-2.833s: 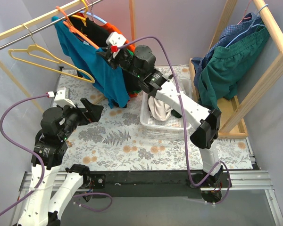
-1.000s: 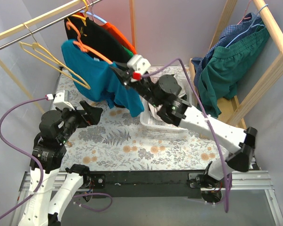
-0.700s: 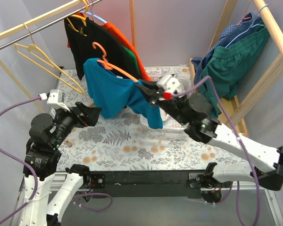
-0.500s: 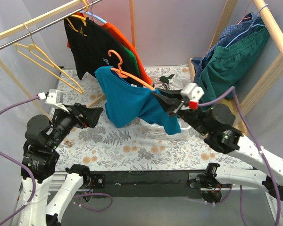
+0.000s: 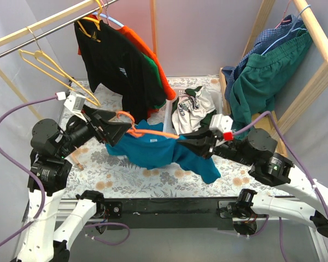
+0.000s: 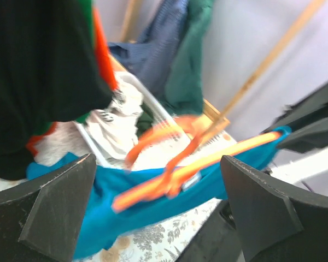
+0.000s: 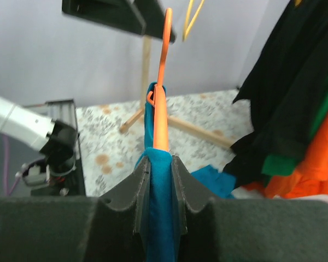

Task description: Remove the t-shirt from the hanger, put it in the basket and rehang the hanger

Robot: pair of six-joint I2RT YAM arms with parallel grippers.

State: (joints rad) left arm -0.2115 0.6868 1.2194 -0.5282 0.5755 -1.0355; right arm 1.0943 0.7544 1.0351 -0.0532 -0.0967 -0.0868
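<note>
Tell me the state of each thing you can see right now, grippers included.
blue t-shirt: on the orange hanger, sagging low.
orange hanger: off the rail, held by one arm.
right gripper: shut on the orange hanger through the shirt cloth.
left gripper: open, hanger's hook end between its jaws.
yellow hanger: bare, on the rail.
black shirt: hung on the rail.
white basket: holding clothes.

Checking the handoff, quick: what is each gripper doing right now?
Left gripper: open, holding nothing.
Right gripper: shut on the blue t-shirt, over the orange hanger.
</note>
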